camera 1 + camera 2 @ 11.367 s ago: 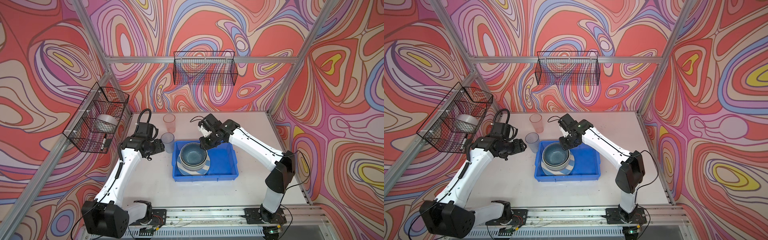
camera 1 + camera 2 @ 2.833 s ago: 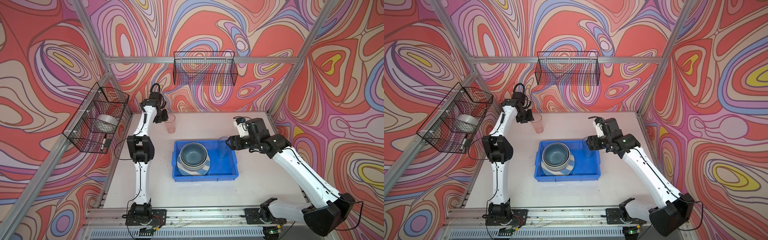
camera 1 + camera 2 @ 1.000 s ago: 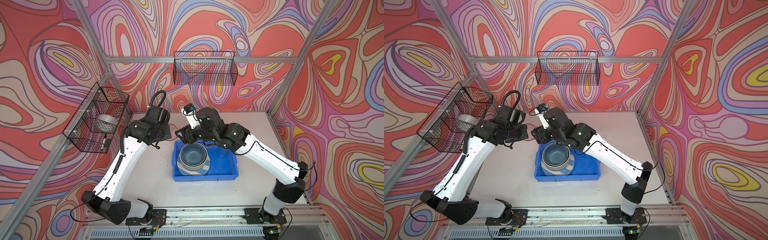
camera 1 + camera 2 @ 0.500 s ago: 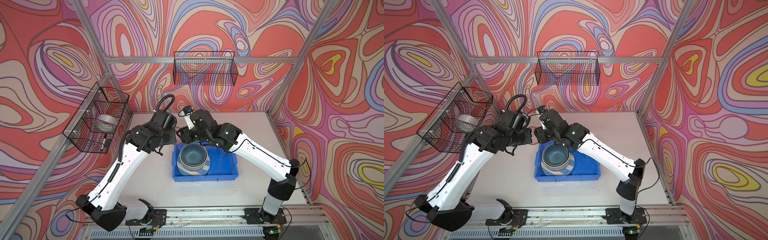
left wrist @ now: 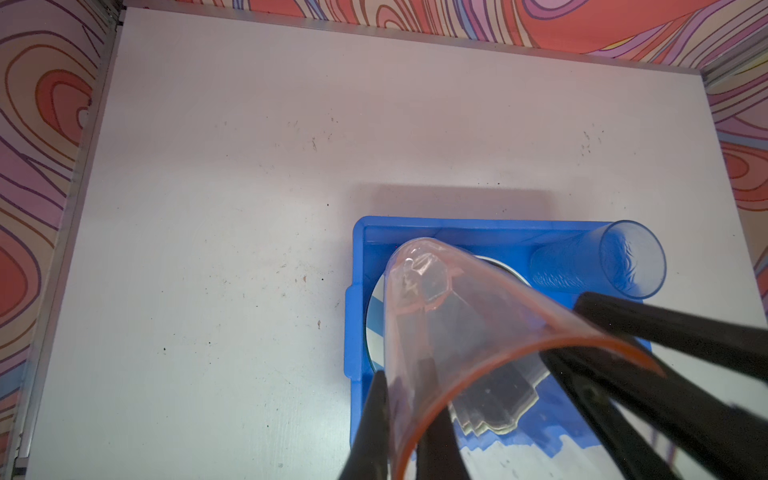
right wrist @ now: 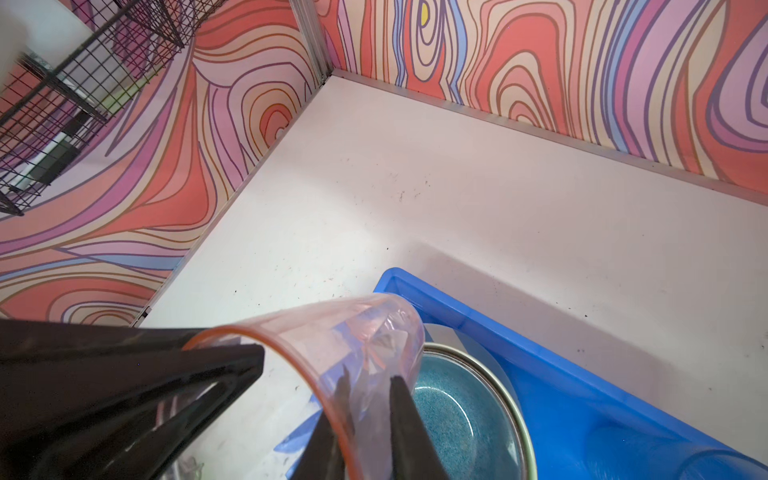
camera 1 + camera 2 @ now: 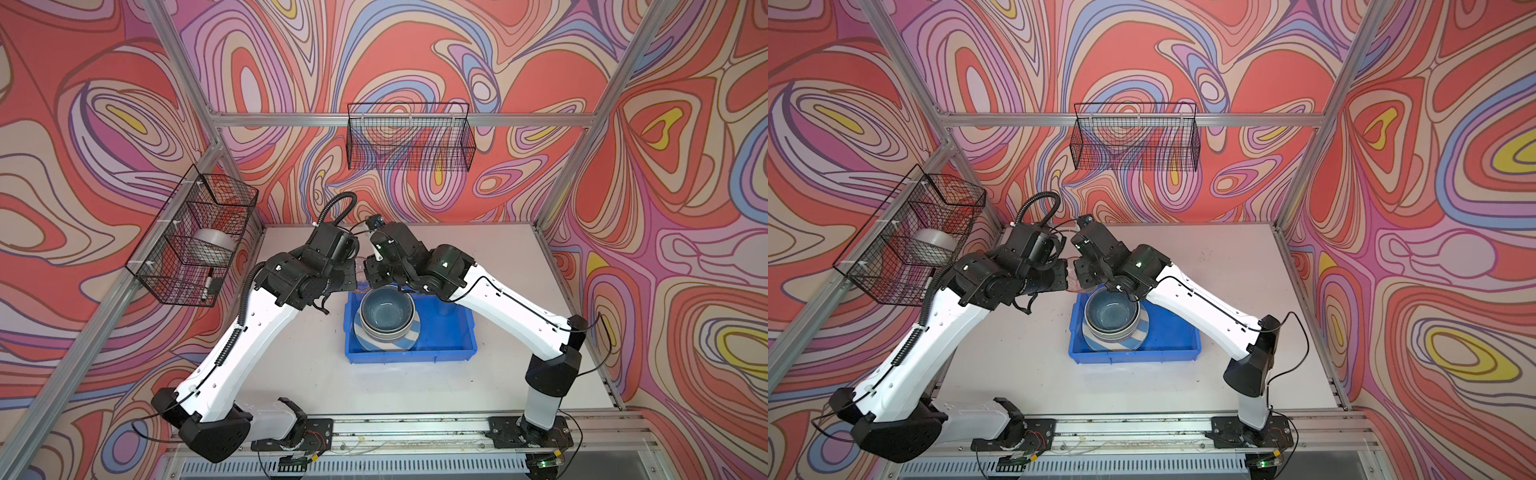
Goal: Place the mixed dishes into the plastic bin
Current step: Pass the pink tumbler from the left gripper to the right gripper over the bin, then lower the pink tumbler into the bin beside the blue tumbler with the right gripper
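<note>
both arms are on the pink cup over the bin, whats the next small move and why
Probably the left gripper should open its jaws and let go. It and the right gripper both pinch the pinkish tumbler by its wall, above the plastic bin. The right one looks closed enough to lower it alone beside the bluish tumbler.

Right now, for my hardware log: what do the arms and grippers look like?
White shells, black joints and bases. The left arm carries a ribbed black hose; thin black wires run along the right arm. The left gripper and right gripper have slim tapering black fingers.
</note>
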Available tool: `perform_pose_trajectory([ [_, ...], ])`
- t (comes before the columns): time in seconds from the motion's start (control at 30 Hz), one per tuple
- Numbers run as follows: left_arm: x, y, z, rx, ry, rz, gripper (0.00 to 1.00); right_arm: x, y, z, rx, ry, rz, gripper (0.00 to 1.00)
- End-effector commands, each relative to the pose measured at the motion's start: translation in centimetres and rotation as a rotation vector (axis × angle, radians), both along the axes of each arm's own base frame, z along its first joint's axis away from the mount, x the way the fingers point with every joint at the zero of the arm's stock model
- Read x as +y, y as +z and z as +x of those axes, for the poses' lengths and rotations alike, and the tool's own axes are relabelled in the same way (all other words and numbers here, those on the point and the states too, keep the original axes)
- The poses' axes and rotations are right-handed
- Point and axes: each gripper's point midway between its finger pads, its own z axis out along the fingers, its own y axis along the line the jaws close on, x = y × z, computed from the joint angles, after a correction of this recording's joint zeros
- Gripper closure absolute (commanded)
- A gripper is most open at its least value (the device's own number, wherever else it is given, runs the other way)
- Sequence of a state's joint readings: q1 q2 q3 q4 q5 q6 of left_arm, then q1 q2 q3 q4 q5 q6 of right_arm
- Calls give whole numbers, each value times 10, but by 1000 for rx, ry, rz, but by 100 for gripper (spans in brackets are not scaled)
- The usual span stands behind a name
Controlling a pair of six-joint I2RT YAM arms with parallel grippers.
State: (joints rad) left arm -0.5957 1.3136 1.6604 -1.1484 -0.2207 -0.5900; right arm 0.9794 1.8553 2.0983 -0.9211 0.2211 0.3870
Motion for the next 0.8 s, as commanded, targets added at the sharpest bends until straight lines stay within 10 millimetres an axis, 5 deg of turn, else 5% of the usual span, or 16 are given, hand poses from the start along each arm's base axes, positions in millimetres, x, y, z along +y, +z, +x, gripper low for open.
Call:
perform_pose_trajectory([
  [0.0,-24,34,-15,-68,-93,-186,100,2,1,5,13,-19,33,99],
  [0.3,-33,42,-38,-44,-166,-287,78,-28,12,-4,-12,-59,-3,100],
  [0.47,-19,52,-51,-86,-176,-278,49,-66,22,-19,-25,-108,-30,100],
  [0.77,12,67,-51,-173,-127,-234,27,-133,23,-56,28,-180,-85,100],
])
